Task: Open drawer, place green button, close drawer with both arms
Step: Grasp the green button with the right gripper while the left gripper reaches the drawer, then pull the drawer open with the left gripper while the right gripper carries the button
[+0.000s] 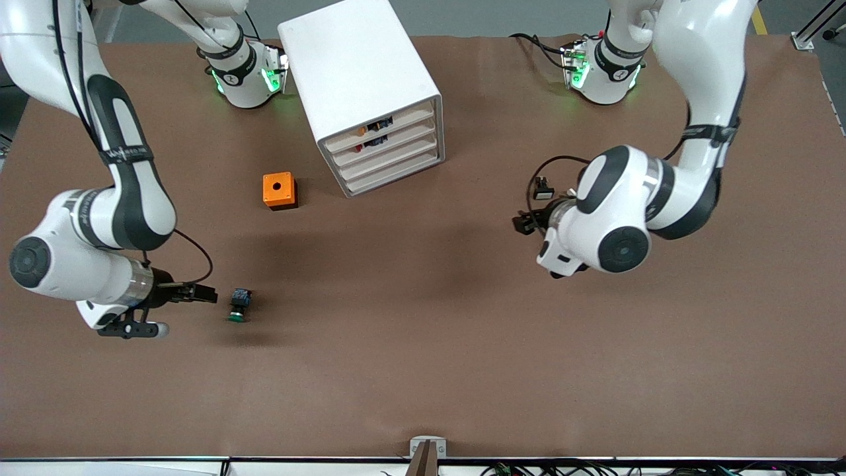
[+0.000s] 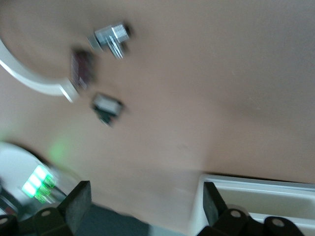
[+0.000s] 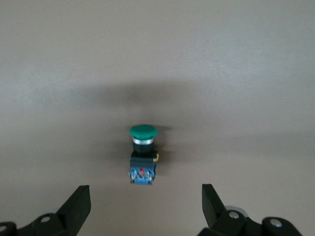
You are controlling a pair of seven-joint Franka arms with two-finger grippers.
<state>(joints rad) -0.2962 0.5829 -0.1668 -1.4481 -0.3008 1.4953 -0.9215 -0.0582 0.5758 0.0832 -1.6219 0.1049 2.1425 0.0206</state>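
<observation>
The right gripper [image 3: 142, 209] has its two dark fingers [image 3: 78, 206] spread wide with nothing between them. In the right wrist view the button [image 3: 142, 155] lies on the table just ahead of the gap, centred between the two fingers and clear of both. Its green cap points away from the gripper and its black-and-blue body points back toward it. In the front view the same gripper [image 1: 132, 327] hangs low over the table at the right arm's end, and the button [image 1: 238, 305] lies on its side just beside it, toward the table's middle, untouched.

The left gripper [image 2: 142, 209] also has its fingers [image 2: 78, 204] parted wide and empty. It hangs over the left arm's end of the table, where the left arm [image 1: 615, 218] is bent at the elbow, well apart from the button.

The table [image 1: 423, 370] is covered in a plain matte brown surface. A white drawer cabinet [image 1: 363, 86] stands on it, farther from the front camera than the button, between the two arm bases; its drawers are all pushed in. An orange box [image 1: 279, 190] with a round hole in its top sits just beside the cabinet, toward the right arm's end. Both arm bases glow green along the table's edge, with grey floor showing past them.
</observation>
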